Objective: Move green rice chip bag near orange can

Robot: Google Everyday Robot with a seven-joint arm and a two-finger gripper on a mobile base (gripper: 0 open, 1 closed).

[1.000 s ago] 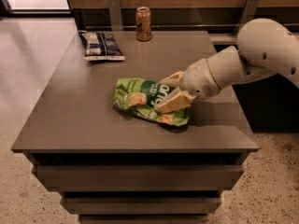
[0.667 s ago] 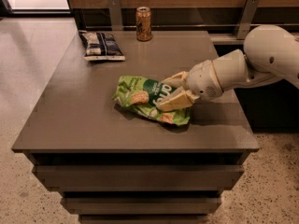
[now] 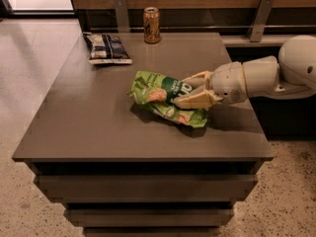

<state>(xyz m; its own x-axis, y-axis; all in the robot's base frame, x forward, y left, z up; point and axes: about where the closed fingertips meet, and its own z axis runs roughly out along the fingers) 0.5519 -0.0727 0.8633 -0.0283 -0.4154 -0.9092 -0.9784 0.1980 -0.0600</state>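
Since the earlier frames, the green rice chip bag (image 3: 155, 93) is sitting slightly farther right and farther back on the bench (image 3: 89, 127), and the white arm (image 3: 261, 78) is reaching in from a little farther right. The gripper (image 3: 181, 93) is hovering over the right half of the bench, its jaws clenching the bag's right end, one above and one below the crinkled foil. The bag's left part is trailing away from the jaws at mid-bench; whether it is touching the surface cannot be told. The orange can (image 3: 151, 25) is standing upright at the far edge, well apart from the bag. The carrying step appears to be barely begun. The next move is calling for a sweep toward the far edge and slightly left, stopping beside the can without toppling it and staying right of the dark blue-and-white bag (image 3: 106, 48).
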